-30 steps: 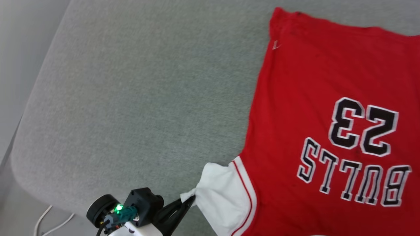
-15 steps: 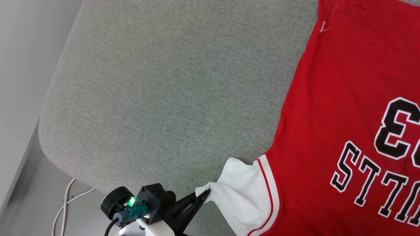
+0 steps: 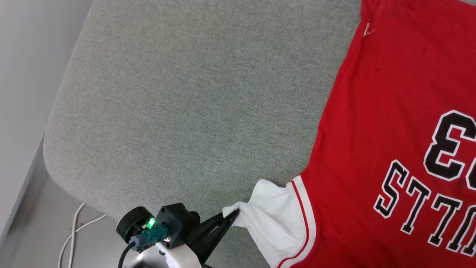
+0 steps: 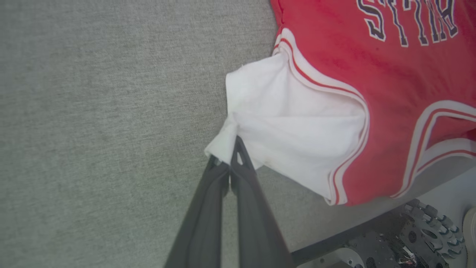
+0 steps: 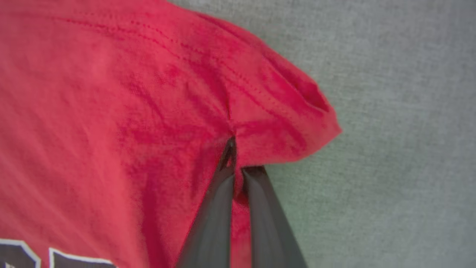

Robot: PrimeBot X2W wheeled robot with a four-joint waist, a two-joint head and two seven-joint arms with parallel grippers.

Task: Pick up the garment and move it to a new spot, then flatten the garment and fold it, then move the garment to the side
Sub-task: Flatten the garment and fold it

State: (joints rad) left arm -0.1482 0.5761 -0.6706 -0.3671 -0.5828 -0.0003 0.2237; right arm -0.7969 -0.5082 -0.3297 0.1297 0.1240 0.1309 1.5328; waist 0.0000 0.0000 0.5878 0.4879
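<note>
The garment (image 3: 386, 111) is a red jersey with black, white-outlined lettering, spread on the right of a grey cushion. Its white sleeve (image 3: 277, 217) points to the left. My left gripper (image 3: 231, 217) is shut on the sleeve's tip; in the left wrist view the gripper (image 4: 230, 158) pinches the white sleeve (image 4: 293, 126). In the right wrist view my right gripper (image 5: 235, 156) is shut on a red hemmed corner of the garment (image 5: 260, 111), with cloth bunched between the fingers.
The grey cushion (image 3: 193, 104) stretches wide to the left of the garment, with a rounded corner at the near left. White cables (image 3: 74, 234) lie on the floor below that corner. The robot's base (image 4: 390, 242) sits under the cushion's near edge.
The head camera shifted, so the whole picture slid to the right. My left gripper has kept its hold on the sleeve tip.
</note>
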